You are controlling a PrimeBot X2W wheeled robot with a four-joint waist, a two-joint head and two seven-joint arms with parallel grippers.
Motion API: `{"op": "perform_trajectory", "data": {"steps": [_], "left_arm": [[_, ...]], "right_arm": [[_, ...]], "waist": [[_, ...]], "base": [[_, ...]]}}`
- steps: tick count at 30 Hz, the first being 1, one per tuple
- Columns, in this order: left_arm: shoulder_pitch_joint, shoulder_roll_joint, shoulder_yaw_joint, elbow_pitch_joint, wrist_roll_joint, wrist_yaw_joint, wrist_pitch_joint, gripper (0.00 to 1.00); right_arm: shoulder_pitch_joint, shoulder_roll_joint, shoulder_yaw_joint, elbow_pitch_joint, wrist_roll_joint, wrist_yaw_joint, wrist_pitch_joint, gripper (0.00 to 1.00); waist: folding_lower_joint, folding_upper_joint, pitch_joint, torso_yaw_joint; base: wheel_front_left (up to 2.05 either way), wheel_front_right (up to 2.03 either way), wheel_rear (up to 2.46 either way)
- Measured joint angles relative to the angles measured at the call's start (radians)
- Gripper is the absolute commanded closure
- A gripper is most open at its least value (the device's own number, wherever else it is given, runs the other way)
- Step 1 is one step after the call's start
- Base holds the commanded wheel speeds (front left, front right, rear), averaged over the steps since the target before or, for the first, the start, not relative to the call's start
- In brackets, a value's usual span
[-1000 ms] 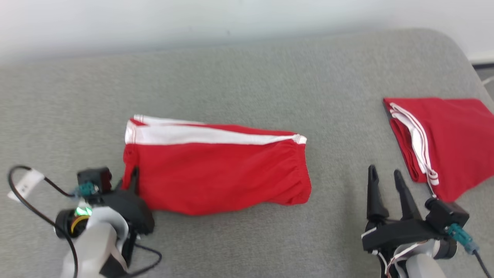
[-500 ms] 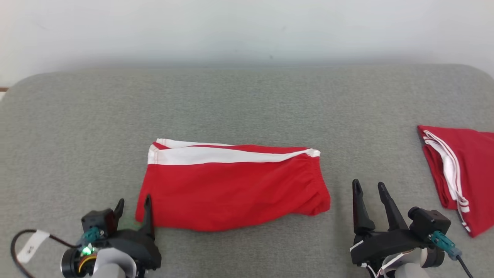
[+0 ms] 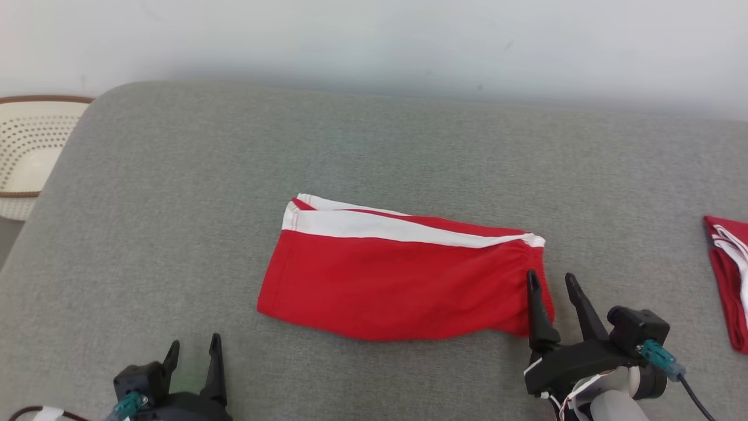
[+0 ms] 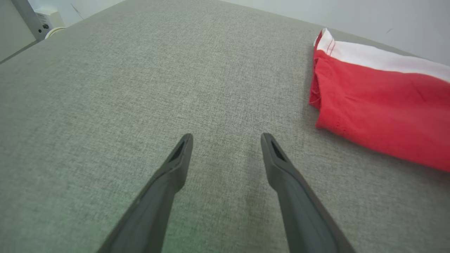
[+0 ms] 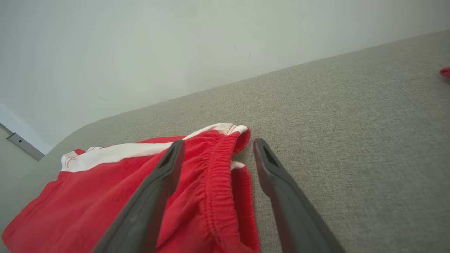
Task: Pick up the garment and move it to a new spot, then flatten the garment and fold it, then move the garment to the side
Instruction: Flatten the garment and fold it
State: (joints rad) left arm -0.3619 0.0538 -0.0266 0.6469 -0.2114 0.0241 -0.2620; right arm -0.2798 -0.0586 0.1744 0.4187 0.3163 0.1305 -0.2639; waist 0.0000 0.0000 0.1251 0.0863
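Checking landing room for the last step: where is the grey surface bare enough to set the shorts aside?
Bare: the stretch left of the shorts, out to the edge by the basket, and the strip behind them. Crowded right: right gripper at the waistband, second red garment beyond.

- desk [image 3: 175,175]: topped in grey woven fabric, near-left corner rounded.
- red garment [image 3: 397,286]: laid folded and flat near the middle, white band along its far edge.
- second red garment [image 3: 727,280]: white-trimmed, noted at the right edge, well apart.
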Motion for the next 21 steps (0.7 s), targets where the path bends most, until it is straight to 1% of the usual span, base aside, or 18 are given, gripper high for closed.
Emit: {"op": "perform_trajectory", "data": {"steps": [5,9,12,16,21], "left_arm": [[0.019,-0.001,0.013,-0.002,0.003,-0.009,0.0,0.0],[0.02,-0.002,0.015,0.003,0.004,-0.015,0.0,0.0],[0.021,-0.002,0.015,0.006,0.003,-0.017,0.0,0.0],[0.021,-0.003,0.009,0.007,-0.003,-0.018,0.0,0.0],[0.02,-0.003,-0.012,0.007,-0.014,-0.018,0.0,0.0]], "right_arm": [[-0.01,0.003,-0.025,0.079,-0.039,0.0,0.0,0.0],[-0.018,0.003,-0.054,0.128,-0.063,0.0,0.0,0.0],[-0.019,0.004,-0.056,0.16,-0.07,0.0,0.0,0.0],[-0.029,0.005,-0.056,0.208,-0.068,0.0,0.0,0.0],[-0.055,0.002,-0.031,0.27,-0.017,0.0,-0.007,0.0]], "waist": [[0.0,0.0001,0.006,0.029],[0.0,0.0,0.014,0.033],[0.0,0.0,0.02,0.03],[0.0001,0.0001,0.028,0.028],[0.0,0.0,0.029,0.037]], "base": [[0.0,0.0,0.0],[0.0,0.0,0.0],[0.0,0.0,0.0],[0.0,0.0,0.0],[0.0,0.0,0.0]]}}
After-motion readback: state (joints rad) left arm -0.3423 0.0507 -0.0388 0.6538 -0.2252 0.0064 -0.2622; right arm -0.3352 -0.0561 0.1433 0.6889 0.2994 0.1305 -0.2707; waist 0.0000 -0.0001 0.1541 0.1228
